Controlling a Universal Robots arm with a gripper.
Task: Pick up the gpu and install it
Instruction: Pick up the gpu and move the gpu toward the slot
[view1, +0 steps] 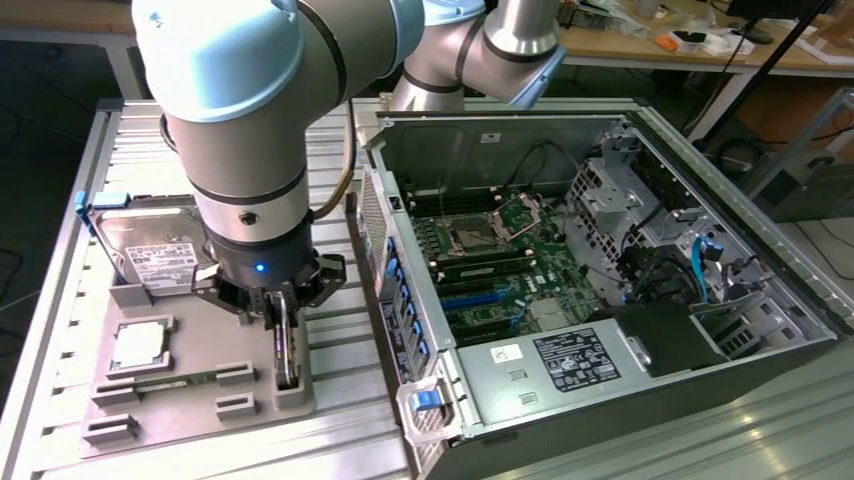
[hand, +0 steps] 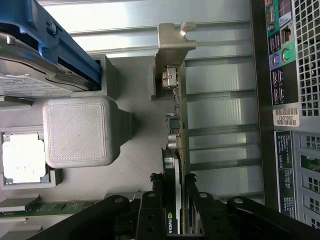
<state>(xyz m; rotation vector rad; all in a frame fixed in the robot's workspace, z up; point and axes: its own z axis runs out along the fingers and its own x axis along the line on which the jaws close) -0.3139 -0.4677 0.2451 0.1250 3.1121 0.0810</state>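
Note:
The gpu (view1: 284, 352) stands on its edge in a slot of the grey holder tray (view1: 200, 410), left of the open computer case. In the wrist view the gpu (hand: 177, 125) is a thin green card seen edge-on, with its silver end bracket (hand: 172, 45) at the far end and its black cooler near the fingers. My gripper (view1: 280, 312) is straight above the card. Its black fingers (hand: 150, 212) sit on both sides of the gpu, and the gripper (hand: 176, 215) is shut against the cooler side and the board side. The card still rests in its slot.
A silver hard drive (view1: 154, 250) with blue tabs, a processor (view1: 140, 345) and a narrow memory stick (view1: 167, 383) share the tray. The open case (view1: 747, 330) with its motherboard (view1: 494, 270) lies at the exterior view's right; its rear panel (hand: 290, 100) is close beside the card.

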